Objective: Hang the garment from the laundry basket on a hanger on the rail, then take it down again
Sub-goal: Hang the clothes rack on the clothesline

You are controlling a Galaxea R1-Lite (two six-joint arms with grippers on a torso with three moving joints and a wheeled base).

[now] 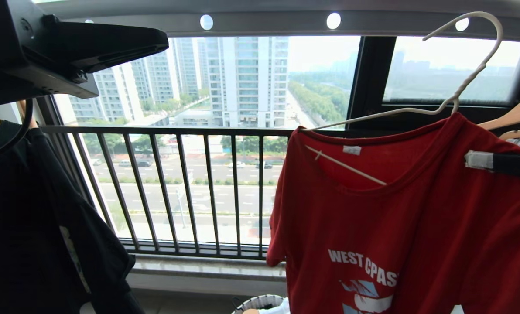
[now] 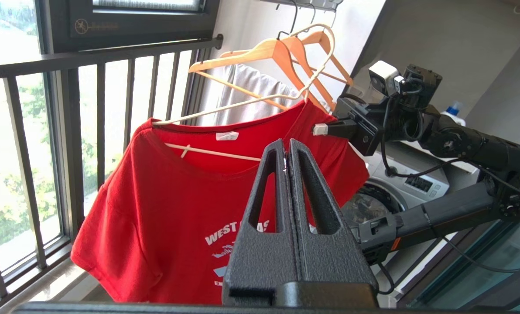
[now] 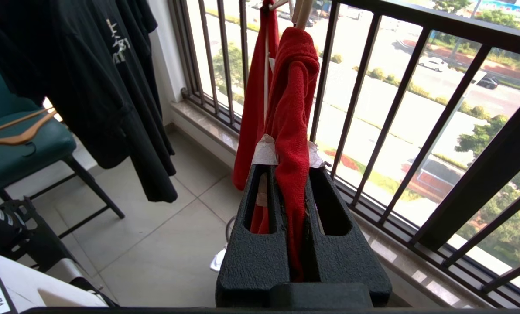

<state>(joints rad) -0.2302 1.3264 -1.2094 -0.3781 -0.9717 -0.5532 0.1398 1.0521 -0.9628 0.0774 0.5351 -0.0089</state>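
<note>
So from the head cam, going left to right: my left gripper [image 1: 155, 41] is parked up high at the left, fingers pressed flat together with nothing in them, hovering above a black printed T-shirt [image 1: 37, 226] on its own hanger. Behind the middle is the dark barred window railing [image 1: 177, 131], and right at the bottom edge you can just see the white woven rim of the small round laundry basket [image 1: 260, 302]. Then the thing I care about: the red short-sleeved "WEST COAST" T-shirt [image 1: 395, 226] is already threaded on the thin whitish wire hanger [image 1: 460, 87], and the hook is up level with the long pale grey rail with round holes [image 1: 286, 22]. I can't tell if the hook is actually over the bar. My right gripper [image 1: 476, 160] is clamped on the shirt's shoulder fabric just under the hook; the wrist cam shows red cloth bunched between the fingers [image 3: 251, 244]. I'd say we're mid hang-up. To do it well I'd go slow, bring the hook clearly over the rail, lower until it carries the weight, and only then let go. The shirt sits lopsided, so a quick release could tip the hanger or slide the collar off. Thick light wooden hangers [image 1: 515, 115] crowd the right side, so I'd keep clear of those.
</note>
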